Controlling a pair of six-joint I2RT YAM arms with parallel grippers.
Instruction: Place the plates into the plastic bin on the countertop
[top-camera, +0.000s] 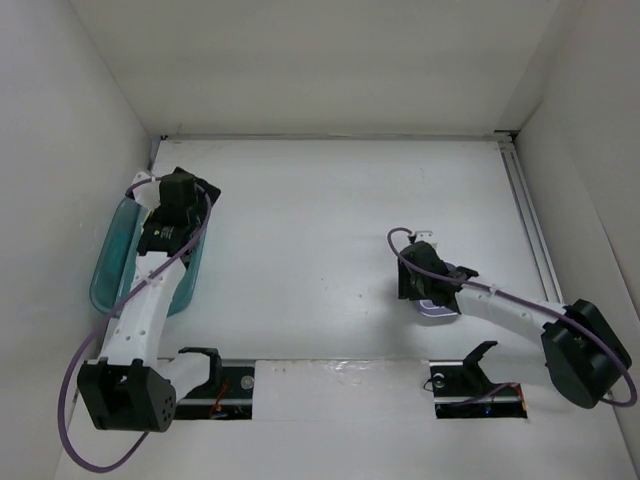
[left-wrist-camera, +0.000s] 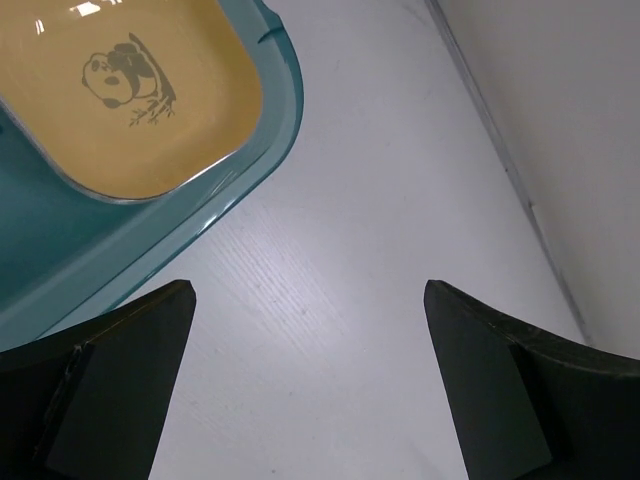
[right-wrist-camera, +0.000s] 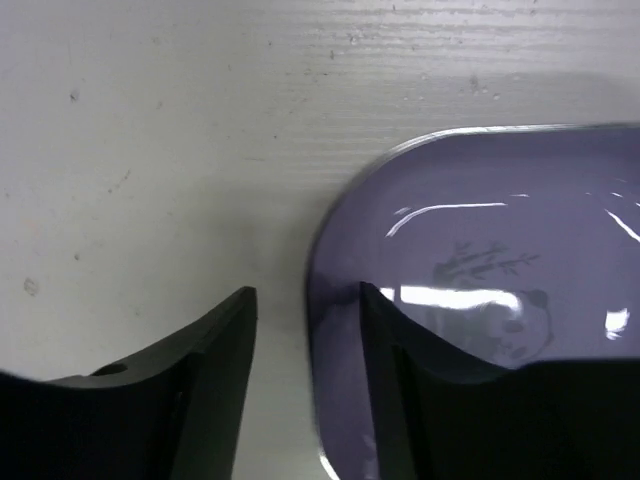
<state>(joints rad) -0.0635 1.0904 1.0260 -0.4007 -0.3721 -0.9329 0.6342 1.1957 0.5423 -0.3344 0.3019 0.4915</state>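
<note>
At the purple plate (right-wrist-camera: 480, 220), right gripper (right-wrist-camera: 307, 295) sat half-shut astride the rim — a thin bite could slip; left gripper (left-wrist-camera: 308, 290) gaped wide.

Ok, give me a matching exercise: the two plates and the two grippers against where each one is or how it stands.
1 yellow plate
2 purple plate
3 left gripper
4 right gripper

A astride a plate's rim
B in the bin
C flat on the countertop
D open, empty

Pairs: 1-B, 2-C, 3-D, 4-A.
</note>
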